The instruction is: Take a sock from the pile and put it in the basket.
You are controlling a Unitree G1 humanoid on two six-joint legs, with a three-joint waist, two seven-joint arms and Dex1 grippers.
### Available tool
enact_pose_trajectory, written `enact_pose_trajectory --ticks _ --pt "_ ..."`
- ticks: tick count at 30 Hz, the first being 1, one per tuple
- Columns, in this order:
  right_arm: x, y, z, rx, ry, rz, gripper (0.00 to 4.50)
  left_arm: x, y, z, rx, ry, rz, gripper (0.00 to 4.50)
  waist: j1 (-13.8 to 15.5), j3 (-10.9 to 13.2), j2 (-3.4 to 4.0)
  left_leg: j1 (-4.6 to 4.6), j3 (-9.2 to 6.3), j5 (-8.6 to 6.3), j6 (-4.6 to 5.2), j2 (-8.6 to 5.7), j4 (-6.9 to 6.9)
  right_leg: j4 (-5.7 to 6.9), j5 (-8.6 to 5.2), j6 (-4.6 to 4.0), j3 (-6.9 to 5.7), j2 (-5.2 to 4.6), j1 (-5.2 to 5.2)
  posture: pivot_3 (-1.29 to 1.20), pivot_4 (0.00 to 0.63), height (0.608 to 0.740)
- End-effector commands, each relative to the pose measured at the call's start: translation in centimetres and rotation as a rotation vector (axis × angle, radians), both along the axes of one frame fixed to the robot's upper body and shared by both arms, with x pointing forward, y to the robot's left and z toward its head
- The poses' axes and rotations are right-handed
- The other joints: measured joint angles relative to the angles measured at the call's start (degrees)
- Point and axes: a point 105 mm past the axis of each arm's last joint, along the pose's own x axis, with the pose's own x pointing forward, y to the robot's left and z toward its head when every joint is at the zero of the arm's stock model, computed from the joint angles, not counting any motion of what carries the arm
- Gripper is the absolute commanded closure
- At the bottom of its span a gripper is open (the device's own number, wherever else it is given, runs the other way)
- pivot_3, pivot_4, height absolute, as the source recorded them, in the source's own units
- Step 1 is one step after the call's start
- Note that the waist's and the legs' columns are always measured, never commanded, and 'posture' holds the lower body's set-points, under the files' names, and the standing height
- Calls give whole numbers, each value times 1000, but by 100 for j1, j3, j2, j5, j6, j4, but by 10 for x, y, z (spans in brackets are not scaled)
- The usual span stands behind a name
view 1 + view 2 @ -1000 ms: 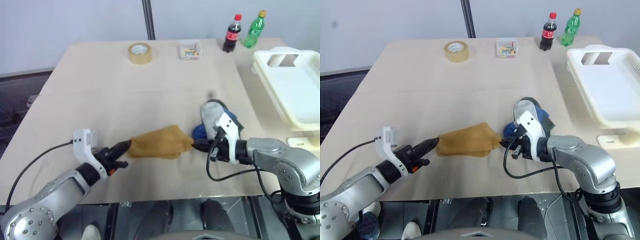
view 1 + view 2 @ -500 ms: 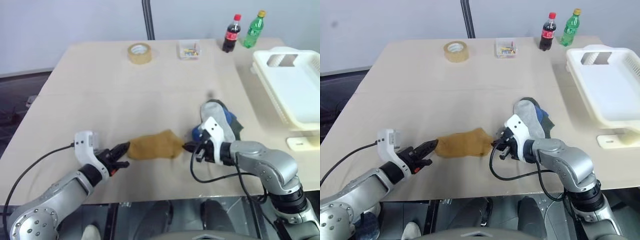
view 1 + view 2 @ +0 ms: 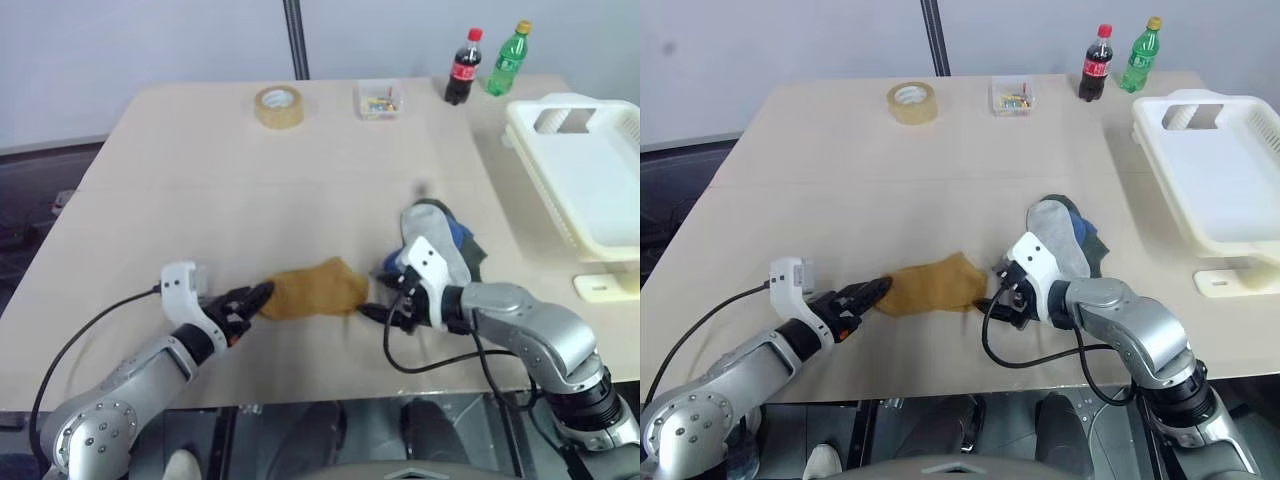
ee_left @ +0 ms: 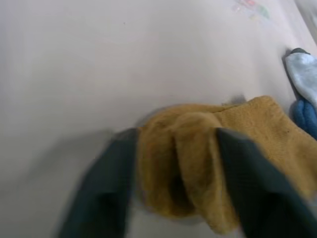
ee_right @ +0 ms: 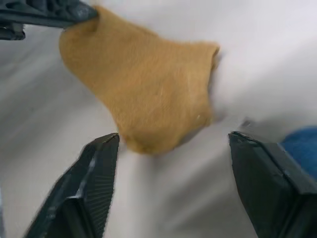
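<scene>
Both grippers' jaws stood open beside the sock (image 3: 312, 289) on the desk (image 3: 200, 180); closing early could miss it.

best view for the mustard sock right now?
Right wrist view: the sock lies whole ahead of that gripper's open fingers. The left wrist view has one bunched end between its own fingers. The head views show it small on the table, lying between both grippers.
</scene>
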Motion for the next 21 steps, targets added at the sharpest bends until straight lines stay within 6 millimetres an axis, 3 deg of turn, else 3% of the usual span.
enact_pose_trajectory --ticks 1,10,15,21 --pt "-4 13 28 33 -219 89 1026 -4 2 4 3 -26 -10 51 -6 0 0 0 0 0 0 0 0 0 0 0 0 0 0 0 150 740" --pt "25 59 0 -3 -272 124 1026 0 -1 5 -116 -74 -85 51 1 0 0 3 -1 1 -2 3 0 0 0 -1 -1 5 1 0 150 740" --pt "42 58 -21 -145 -326 122 1026 0 11 -2 -125 -39 -94 51 -14 0 0 3 -2 1 -2 1 0 0 0 -1 -1 6 0 0 150 740" --pt "45 54 -35 -219 -337 132 1026 1 27 -9 -169 -5 -68 51 -26 -6 2 7 -2 2 -3 3 -1 3 0 -1 -1 8 1 0 150 740"
